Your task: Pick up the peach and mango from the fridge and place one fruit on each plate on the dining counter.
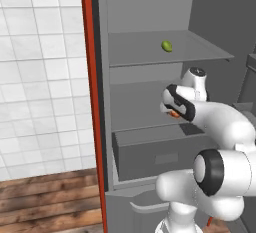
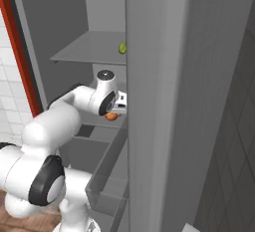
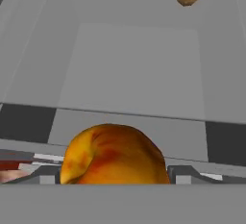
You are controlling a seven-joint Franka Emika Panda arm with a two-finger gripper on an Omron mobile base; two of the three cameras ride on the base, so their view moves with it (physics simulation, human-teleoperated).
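Inside the grey fridge [image 1: 150,7], the gripper [image 1: 173,113] had closed on the peach [image 3: 114,155] above the middle shelf; round, soft fruit, best held across its widest part. The mango [image 1: 167,46] lay on the upper shelf.

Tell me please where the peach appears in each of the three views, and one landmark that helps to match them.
Left base view: the peach is an orange sliver under the hand, centre-right, below the shelf with the mango.
Right base view: the peach peeks out under the hand, left of centre.
Hand view: the peach sits large at bottom centre, between the gripper tips.
Shared landmark: the grey fridge shelves.
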